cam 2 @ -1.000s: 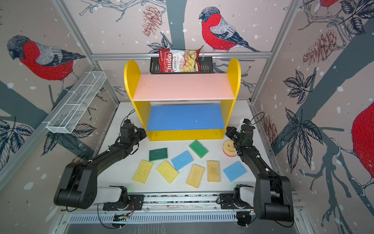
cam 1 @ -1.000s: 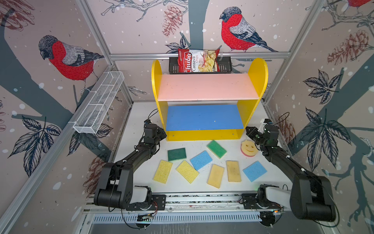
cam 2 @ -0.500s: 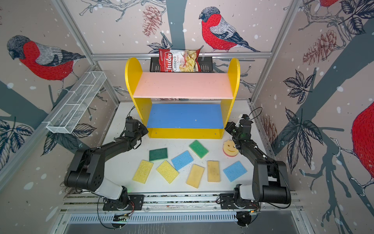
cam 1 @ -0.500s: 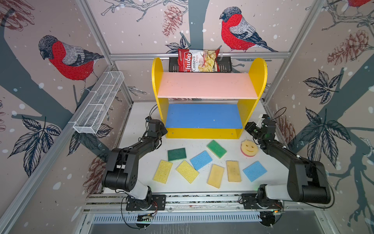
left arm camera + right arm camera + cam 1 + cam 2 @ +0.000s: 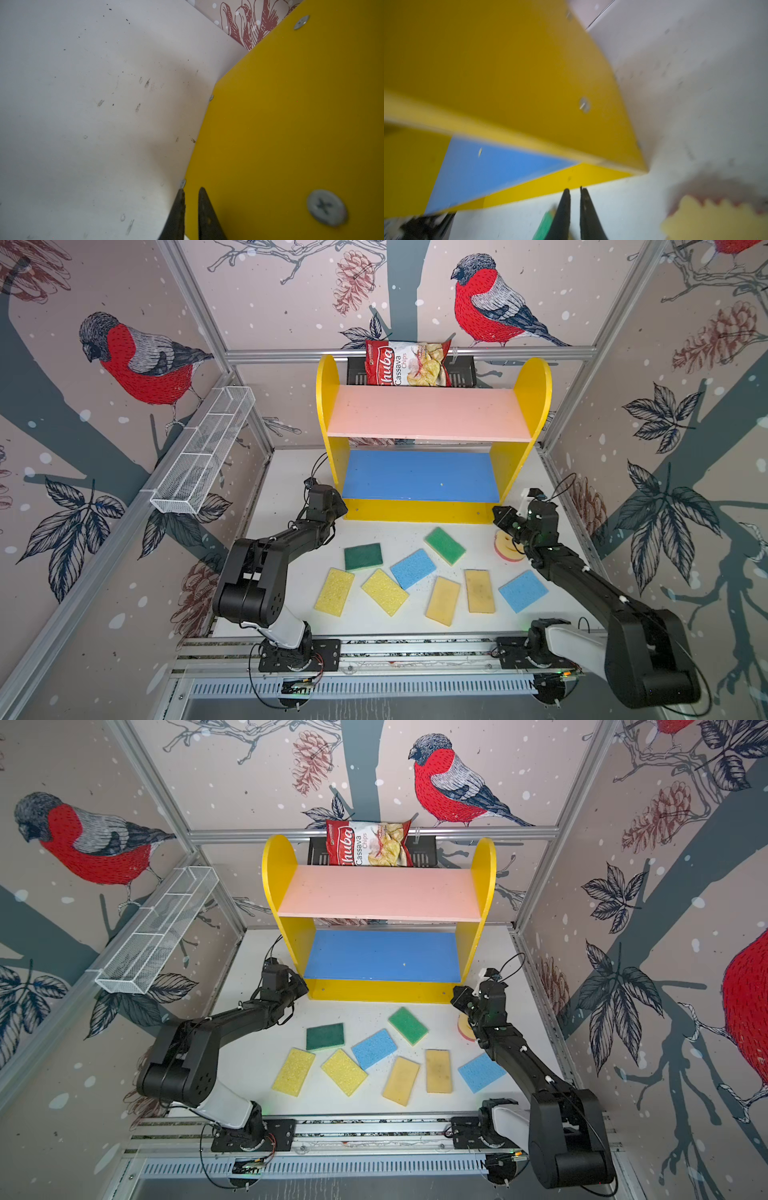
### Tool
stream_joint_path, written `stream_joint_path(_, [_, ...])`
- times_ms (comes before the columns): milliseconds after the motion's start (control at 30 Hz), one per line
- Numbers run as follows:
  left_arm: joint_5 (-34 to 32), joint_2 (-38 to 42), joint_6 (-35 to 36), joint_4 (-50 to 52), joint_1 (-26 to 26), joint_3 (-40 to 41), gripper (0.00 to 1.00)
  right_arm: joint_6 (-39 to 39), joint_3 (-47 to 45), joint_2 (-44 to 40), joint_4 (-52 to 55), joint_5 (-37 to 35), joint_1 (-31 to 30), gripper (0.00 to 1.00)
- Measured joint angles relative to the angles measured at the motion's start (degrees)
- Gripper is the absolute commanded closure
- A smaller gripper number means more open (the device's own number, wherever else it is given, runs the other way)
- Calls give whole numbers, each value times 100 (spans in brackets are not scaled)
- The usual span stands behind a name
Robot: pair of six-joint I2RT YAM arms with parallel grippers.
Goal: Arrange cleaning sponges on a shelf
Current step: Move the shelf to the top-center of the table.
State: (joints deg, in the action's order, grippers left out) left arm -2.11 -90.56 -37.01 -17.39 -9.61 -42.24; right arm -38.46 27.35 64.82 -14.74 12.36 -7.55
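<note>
Cleaning sponges (image 5: 412, 568), nine in all, lie loose on the white table (image 5: 415, 531) in front of the shelf (image 5: 415, 510), spread between and behind the two grippers. The left gripper (image 5: 341, 506) sits low at the shelf's front left corner. In the left wrist view its two dark fingers (image 5: 180, 207) are drawn almost together, with only a thin slit between them and nothing in it. Their tips sit where the yellow side panel (image 5: 291, 124) meets the table, and their bases are cut off by the picture's edge. The dark green sponge (image 5: 363, 556) is the nearest one behind these jaws. The right gripper (image 5: 497, 513) sits at the shelf's front right corner, its fingers (image 5: 564, 207) equally close together and holding nothing. The right wrist view is blurred, so the shelf's edges look smeared. In that view a sliver of the bright green sponge (image 5: 546, 224) shows beside one finger, mostly hidden by it. In a top view that sponge (image 5: 444, 545) lies just behind the right jaws, toward the left gripper. The round smiley sponge (image 5: 508, 545) lies just behind the right jaws on the outer side. It is partly covered by the right wrist, and in the wrist view only its scalloped yellow-and-pink rim (image 5: 716, 218) shows, soft and cut off. Well ahead of both jaws, behind the shelf, a red chips bag (image 5: 405, 364) hides the middle of a black tray (image 5: 461, 373).
</note>
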Motion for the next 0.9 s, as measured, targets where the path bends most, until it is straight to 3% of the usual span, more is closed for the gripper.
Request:
stream_joint_path(333, [24,33,57,9,-11,13,84,79,297,772,-105,306,560,88])
stream_joint_path(900, [227,-546,101,105,-232,-636,85,125,938,1843,-584,901,890,88])
